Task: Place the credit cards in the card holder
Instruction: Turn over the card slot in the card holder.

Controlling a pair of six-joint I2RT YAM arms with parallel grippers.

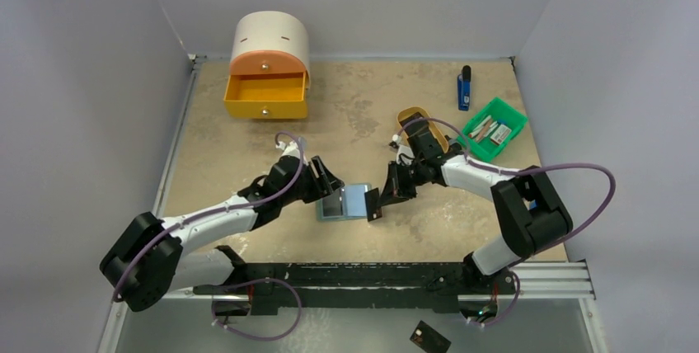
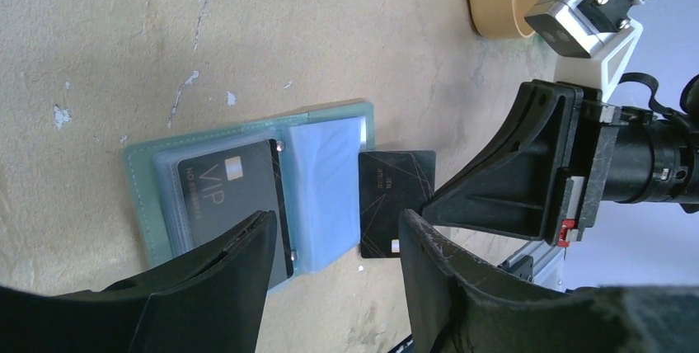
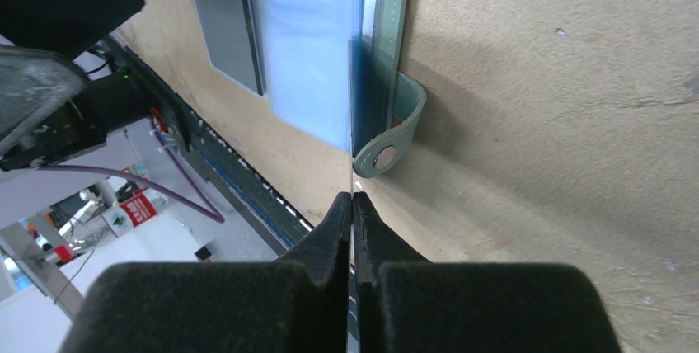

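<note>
Black-fingered right end effector (image 3: pixel 353 203) pinches a credit card (image 2: pixel 396 200) edge-on at the open card holder (image 2: pixel 326 167); left end effector (image 2: pixel 336 223) gapes wide, empty.

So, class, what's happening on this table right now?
The right claw is shut on a black credit card, whose edge is at the pale blue pocket of the open card holder. The left claw hangs open above the holder. A VIP card already sits in the holder's left pocket.
</note>
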